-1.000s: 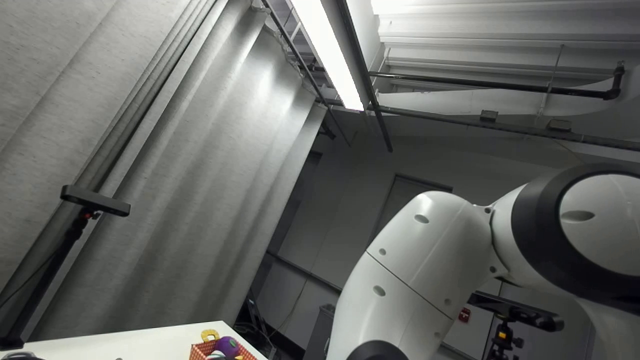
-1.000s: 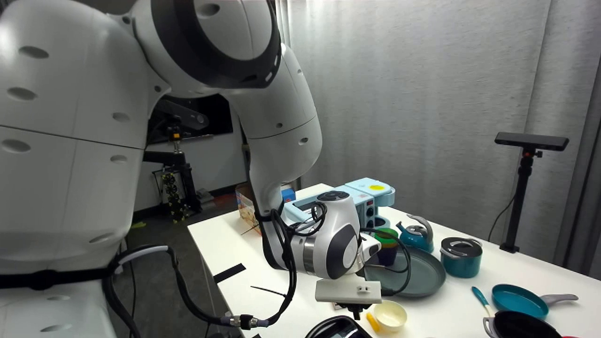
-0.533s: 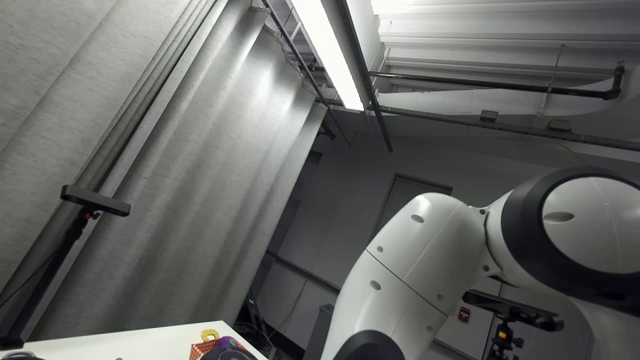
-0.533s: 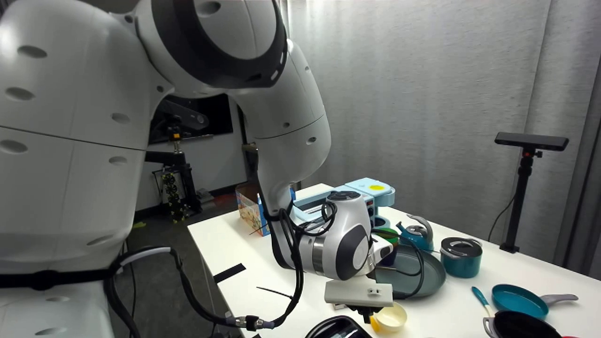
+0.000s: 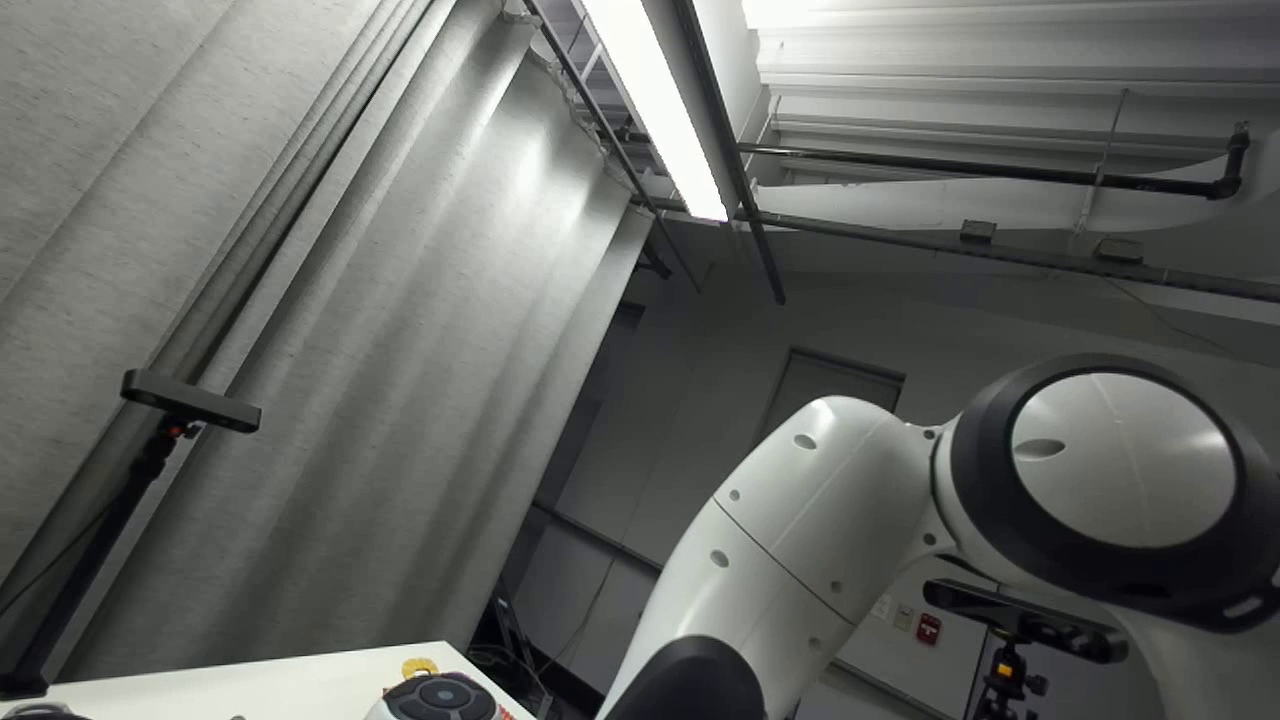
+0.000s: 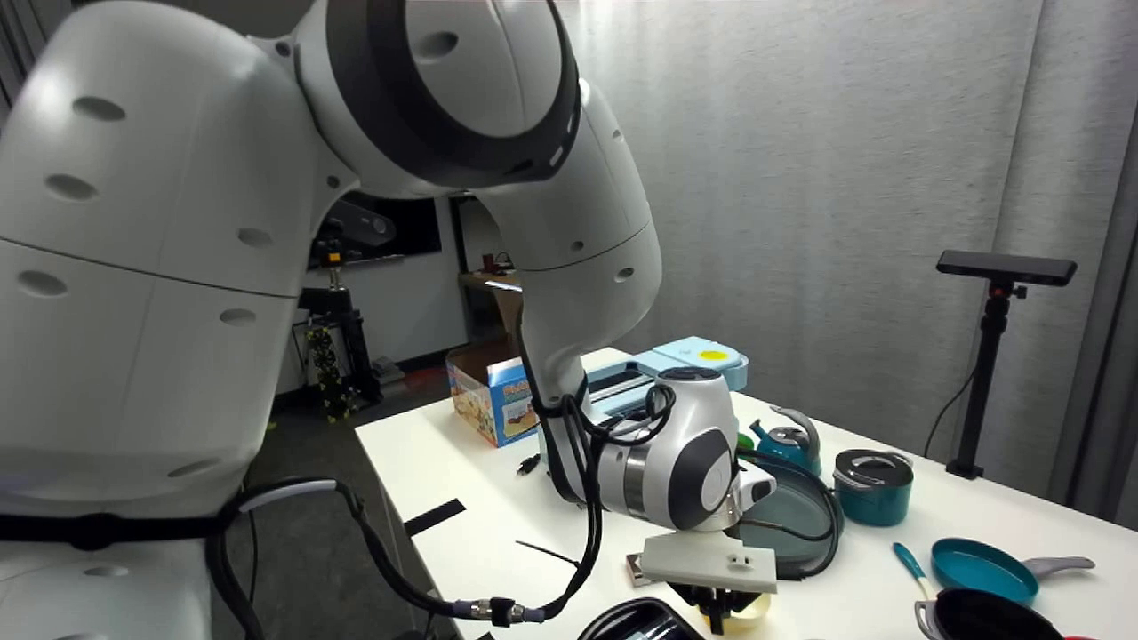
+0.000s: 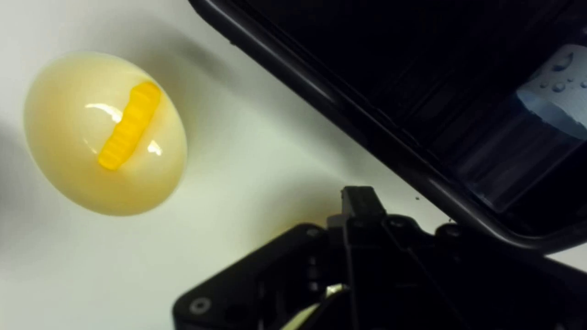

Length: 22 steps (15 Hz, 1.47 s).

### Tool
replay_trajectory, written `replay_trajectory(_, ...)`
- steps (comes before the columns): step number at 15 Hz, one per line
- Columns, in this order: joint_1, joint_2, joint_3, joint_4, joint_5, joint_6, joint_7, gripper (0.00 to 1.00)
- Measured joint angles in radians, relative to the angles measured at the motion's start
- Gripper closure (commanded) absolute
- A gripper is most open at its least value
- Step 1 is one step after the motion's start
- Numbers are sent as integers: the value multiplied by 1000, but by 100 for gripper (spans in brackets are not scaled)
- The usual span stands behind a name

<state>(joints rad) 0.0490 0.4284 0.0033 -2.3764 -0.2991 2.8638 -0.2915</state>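
My gripper (image 7: 351,208) points down over the white table, its fingers together and nothing seen sticking out at the tips. It also shows in an exterior view (image 6: 716,622), in front of a cream bowl (image 6: 760,609). In the wrist view the bowl (image 7: 64,137) stands left of the fingers, with a yellow crinkled stick (image 7: 130,126) inside it. A black tray's rim (image 7: 367,123) runs just right of the fingertips. A speckled pale blue thing (image 7: 559,91) lies in the tray. A blurred yellow patch beside the fingertips is mostly hidden by the gripper.
The black tray (image 6: 645,622) is at the table's near edge. Beyond stand a grey plate (image 6: 782,520), teal kettle (image 6: 791,453), teal pot (image 6: 873,498), teal pan (image 6: 982,569) and black pan (image 6: 991,615). A light blue appliance (image 6: 702,356) and a box (image 6: 489,400) are behind the arm.
The arm and gripper have moved right in an exterior view, so the gripper now covers part of the bowl. In an exterior view the wrist has moved left and now hides most of the checked basket.
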Motion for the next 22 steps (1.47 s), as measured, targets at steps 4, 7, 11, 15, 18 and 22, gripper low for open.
replay_trajectory(4,-26,44,21,38,0,-35,-13,100)
replay_trajectory(7,-34,67,29,66,0,-34,-17,100)
replay_trajectory(11,-31,71,26,93,-8,-15,-17,100)
replay_trajectory(15,-29,72,23,107,-8,4,-17,100)
replay_trajectory(18,-29,72,20,108,-8,7,-17,100)
replay_trajectory(22,-28,72,8,108,-8,16,-16,100)
